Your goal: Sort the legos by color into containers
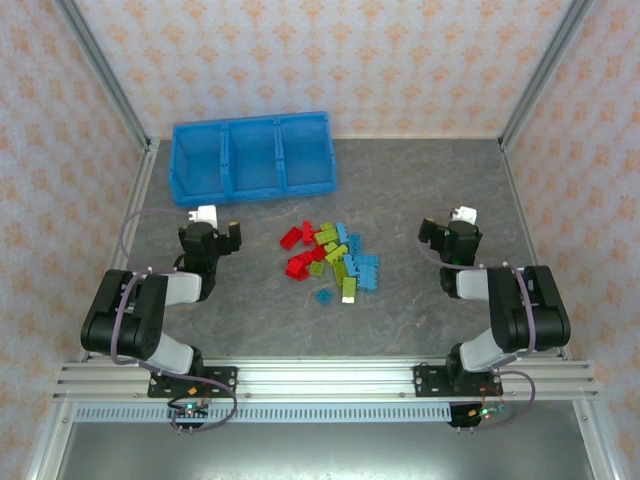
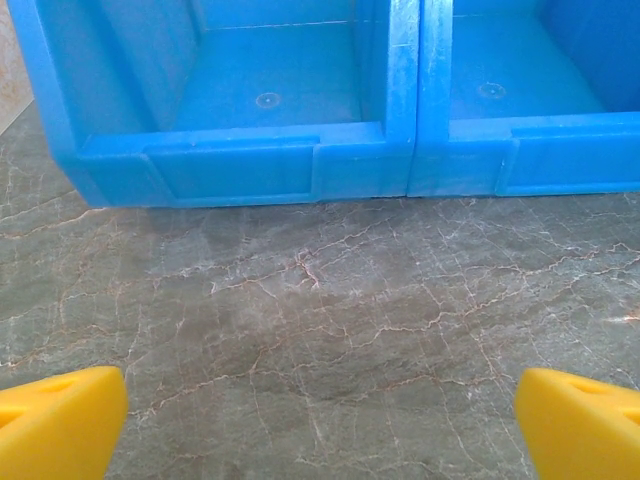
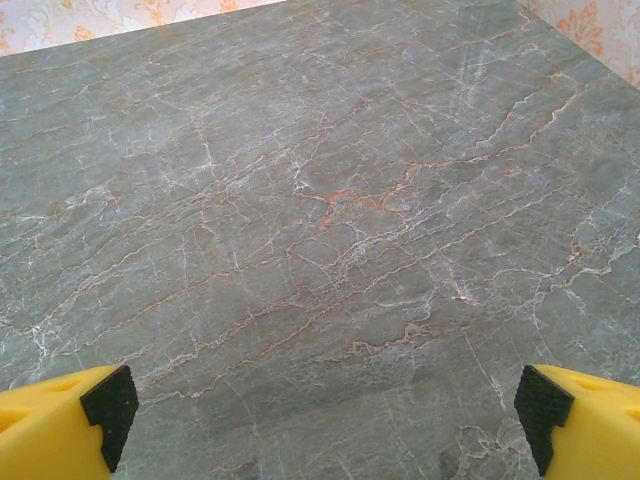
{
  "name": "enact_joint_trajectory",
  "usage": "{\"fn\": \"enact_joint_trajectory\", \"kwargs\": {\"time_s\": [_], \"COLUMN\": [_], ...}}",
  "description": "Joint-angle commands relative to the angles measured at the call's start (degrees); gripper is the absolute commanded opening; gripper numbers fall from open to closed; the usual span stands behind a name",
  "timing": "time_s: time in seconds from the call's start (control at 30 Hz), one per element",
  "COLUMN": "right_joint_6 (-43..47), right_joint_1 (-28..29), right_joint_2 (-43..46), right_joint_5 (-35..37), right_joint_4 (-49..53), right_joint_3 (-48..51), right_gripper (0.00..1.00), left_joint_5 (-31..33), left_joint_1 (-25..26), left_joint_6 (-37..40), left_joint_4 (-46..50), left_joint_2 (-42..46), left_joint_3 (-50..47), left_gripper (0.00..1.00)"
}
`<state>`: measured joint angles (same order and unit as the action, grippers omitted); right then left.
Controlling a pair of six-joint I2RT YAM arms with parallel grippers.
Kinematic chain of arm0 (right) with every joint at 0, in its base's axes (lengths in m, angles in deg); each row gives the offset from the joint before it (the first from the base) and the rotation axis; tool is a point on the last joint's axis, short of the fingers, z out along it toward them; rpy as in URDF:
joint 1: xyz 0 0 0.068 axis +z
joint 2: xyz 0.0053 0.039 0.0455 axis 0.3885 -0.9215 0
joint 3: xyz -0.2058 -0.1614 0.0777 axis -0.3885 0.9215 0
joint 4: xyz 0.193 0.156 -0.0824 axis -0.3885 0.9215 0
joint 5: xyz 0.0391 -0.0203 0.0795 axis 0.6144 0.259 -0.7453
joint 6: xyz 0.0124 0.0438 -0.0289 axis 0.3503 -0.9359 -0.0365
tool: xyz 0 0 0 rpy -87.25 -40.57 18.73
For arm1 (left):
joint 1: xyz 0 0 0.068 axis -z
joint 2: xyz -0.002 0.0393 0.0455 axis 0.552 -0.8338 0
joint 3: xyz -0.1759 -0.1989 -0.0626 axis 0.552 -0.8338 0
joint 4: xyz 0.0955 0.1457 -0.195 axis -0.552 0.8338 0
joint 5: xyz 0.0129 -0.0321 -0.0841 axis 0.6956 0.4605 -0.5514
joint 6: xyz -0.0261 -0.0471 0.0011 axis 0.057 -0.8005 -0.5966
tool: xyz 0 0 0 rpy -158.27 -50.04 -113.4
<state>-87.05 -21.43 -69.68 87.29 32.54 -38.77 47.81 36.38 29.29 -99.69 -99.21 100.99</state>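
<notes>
Legos sit piled mid-frame between the left pincer and the right pincer, both released and empty; better to grasp one loose brick at the pile's edge.

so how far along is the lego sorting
Barely started. Done: nothing, none of the legos sits in the blue tray. In hand: nothing, the left claw and the right claw are open and hold nothing. Left: the whole mixed red, green and blue pile to sort.
</notes>
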Motion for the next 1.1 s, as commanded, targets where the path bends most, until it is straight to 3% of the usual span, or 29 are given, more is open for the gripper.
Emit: {"fn": "enact_joint_trajectory", "kwargs": {"time_s": [0.0, 0.2, 0.3, 0.4, 0.5, 0.57, 0.67, 0.77, 0.87, 1.07], "right_joint_6": [0.55, 1.22, -2.8, -14.53, -20.09, -21.36, -22.51, -24.01, -25.98, -29.2], "right_joint_1": [-0.39, -0.26, 2.7, 2.79, 3.25, 4.19, 7.18, 12.48, 17.89, 23.61], "right_joint_2": [-0.19, 2.45, 14.58, 23.64, 25.49, 24.9, 23.52, 21.96, 19.97, 17.57], "right_joint_5": [0.89, -0.01, 8.05, 7.64, -1.63, -9.54, -16.75, -21.59, -24.8, -24.85], "right_joint_4": [-1.99, 0.74, 22.2, 45.3, 65.33, 75.12, 84.97, 90.24, 92.02, 91.15], "right_joint_3": [-0.98, -2.07, -8.61, -16.92, -26.15, -31.17, -36.2, -39.39, -41.4, -42.26], "right_gripper": [0.99, 0.99, 0.99, 0.99, 0.99, 0.99, 0.99, 0.99, 0.99, 0.99], "left_joint_5": [1.69, 1.66, 0.85, 5.15, 11.73, 12.22, 4.82, -3.52, -4.65, -10.94], "left_joint_1": [-0.41, -0.42, -0.3, 1.82, 4.18, 5.46, 6.49, 11.61, 19.0, 26.78], "left_joint_6": [0.63, 0.63, 1.27, 1.79, -1.25, -6.72, -18.53, -23.55, -22.74, -26.93], "left_joint_4": [-2.12, -2.15, -1.32, 9.99, 23.3, 30.99, 45.81, 59.46, 69.94, 79.81], "left_joint_2": [-0.34, -0.28, 0.2, 4.38, 9.07, 12.63, 14.55, 11.5, 6.62, 0.39], "left_joint_3": [1.45, 1.45, 1.7, 6.06, 11.9, 15.34, 23.98, 33.5, 40.65, 45.59], "left_gripper": [1.0, 1.0, 0.96, 0.97, 0.97, 0.98, 0.97, 0.94, 0.89, 0.8]}}
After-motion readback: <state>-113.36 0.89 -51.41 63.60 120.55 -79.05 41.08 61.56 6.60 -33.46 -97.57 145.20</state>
